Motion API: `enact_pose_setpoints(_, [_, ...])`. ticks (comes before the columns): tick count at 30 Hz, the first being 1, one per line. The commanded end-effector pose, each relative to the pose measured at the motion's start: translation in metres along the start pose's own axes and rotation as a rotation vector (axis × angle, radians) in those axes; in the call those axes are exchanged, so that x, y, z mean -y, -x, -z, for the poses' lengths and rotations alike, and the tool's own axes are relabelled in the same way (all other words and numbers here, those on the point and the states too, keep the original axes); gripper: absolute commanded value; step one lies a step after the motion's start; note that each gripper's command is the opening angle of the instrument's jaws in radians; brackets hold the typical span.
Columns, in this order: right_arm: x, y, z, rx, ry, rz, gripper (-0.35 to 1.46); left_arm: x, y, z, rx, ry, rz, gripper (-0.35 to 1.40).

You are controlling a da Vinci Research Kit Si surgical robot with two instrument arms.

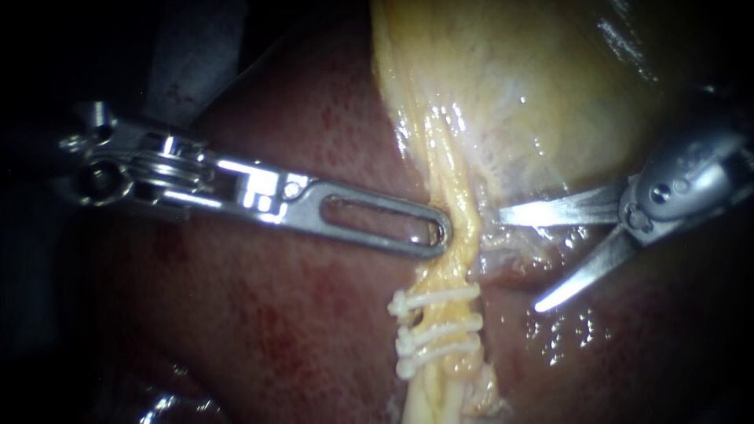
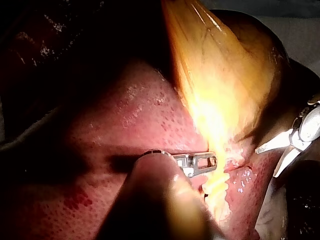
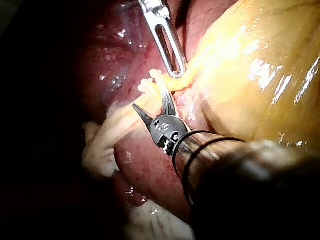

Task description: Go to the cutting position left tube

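While my left instrument (image 1: 437, 235) pinches the tube (image 1: 459, 204) from nine o'clock, my right instrument (image 1: 520, 261) sits at three o'clock. Its blades gape just beside the tube.

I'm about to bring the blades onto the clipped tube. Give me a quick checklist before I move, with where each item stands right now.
1. Right instrument blades open: ok. A clear gap shows and nothing lies between them.
2. Blades around the tube: not ok. Both tips lie beside it, apart from it.
3. Clips in place: ok. Three white clips cross the tube, below the left instrument.
4. Left instrument gripping the tube: ok. Its tip holds the tube above the clips.
5. Path from blades to tube: ok. Only wet tissue lies between.
6. Which tube is the left one: cannot tell. Only one strand shows.
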Motion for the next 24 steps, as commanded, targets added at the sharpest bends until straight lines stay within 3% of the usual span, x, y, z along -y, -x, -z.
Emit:
enact_pose_setpoints(1, [0.0000, 0.0000, 0.0000, 0.000, 0.000, 0.000, 1.44, 0.0000, 0.0000, 0.0000, 0.000, -0.001, 0.000, -0.35])
enact_pose_setpoints(7, [0.0001, 0.0000, 0.0000, -0.002, -0.006, 0.007, 1.44, 0.0002, 0.0000, 0.0007, -0.004, -0.003, 0.001, -0.35])
enact_pose_setpoints(11, [0.0002, 0.0002, -0.0001, -0.005, -0.011, 0.002, 1.44, 0.0006, 0.0000, 0.0021, -0.016, -0.011, 0.002, -0.35])
enact_pose_setpoints(19, [0.0008, 0.0005, -0.0010, -0.013, -0.020, -0.063, 1.42, 0.0017, -0.0008, 0.0053, -0.010, -0.015, 0.000, -0.35])
enact_pose_setpoints(24, [0.0012, 0.0007, -0.0016, -0.029, -0.079, -0.116, 1.40, 0.0031, -0.0010, 0.0073, -0.007, -0.023, 0.006, -0.35])
